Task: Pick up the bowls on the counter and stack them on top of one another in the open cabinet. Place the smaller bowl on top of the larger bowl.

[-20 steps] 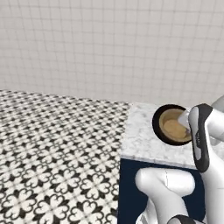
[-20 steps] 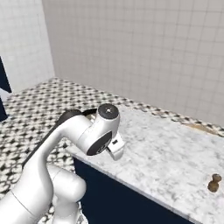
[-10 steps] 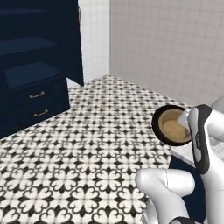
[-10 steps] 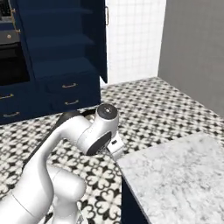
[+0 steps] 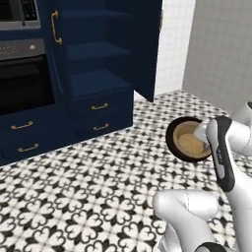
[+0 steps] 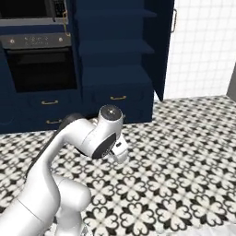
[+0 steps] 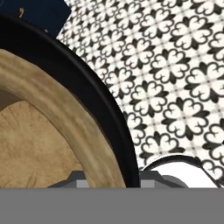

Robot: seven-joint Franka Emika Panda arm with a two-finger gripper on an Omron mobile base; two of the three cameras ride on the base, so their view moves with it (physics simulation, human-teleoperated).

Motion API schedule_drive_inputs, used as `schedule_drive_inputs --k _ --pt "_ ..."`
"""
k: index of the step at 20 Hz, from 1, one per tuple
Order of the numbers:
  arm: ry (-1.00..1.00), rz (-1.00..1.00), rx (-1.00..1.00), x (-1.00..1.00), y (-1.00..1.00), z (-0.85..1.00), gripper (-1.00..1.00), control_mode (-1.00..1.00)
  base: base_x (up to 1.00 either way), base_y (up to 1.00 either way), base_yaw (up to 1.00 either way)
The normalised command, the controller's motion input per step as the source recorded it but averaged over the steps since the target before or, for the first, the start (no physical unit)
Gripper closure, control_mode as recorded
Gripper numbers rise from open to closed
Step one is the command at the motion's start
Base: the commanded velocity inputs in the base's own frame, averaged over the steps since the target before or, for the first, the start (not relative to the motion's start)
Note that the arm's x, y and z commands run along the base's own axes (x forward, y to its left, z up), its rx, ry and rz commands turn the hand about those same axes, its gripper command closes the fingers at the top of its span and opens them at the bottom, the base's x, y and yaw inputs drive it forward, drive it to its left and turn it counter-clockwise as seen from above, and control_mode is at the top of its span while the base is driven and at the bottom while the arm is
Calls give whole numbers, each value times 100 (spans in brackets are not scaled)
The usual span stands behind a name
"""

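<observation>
Left base view: the larger bowl [image 5: 173,142], glossy black, hangs at middle right of the frame above the patterned floor [image 5: 98,187], with the smaller bowl [image 5: 189,142] nested inside it. Both are roughly upright, tilted somewhat, their openings facing the camera (round, so no long axis to speak of). The open cabinet [image 5: 98,74] fills the upper middle, its flat shelves facing the robot, beside an oven [image 5: 24,83] at upper left.

Right base view: the cabinet stands at upper centre, its door swung out to the right; the arm's wrist hides the bowls.

Hand view: the tan rim and black rim curve together across the left half, floor tiles at right. The gripper [image 7: 109,179] has its fingers pinching the two rims at bottom centre.
</observation>
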Motion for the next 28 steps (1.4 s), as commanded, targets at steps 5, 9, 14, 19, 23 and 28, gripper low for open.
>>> schedule_drive_inputs --k 5,9,14,19,23,28 --pt "0 0 0 0 0 0 100 100 100 43 18" --pt "0 0 0 0 0 0 100 100 100 31 22" --pt "0 0 0 0 0 0 100 100 100 13 25" --pt "0 0 0 0 0 0 100 100 100 -38 32" --pt "0 0 0 0 0 0 100 100 100 -46 30" --pt "0 0 0 0 0 0 100 100 100 -78 25"
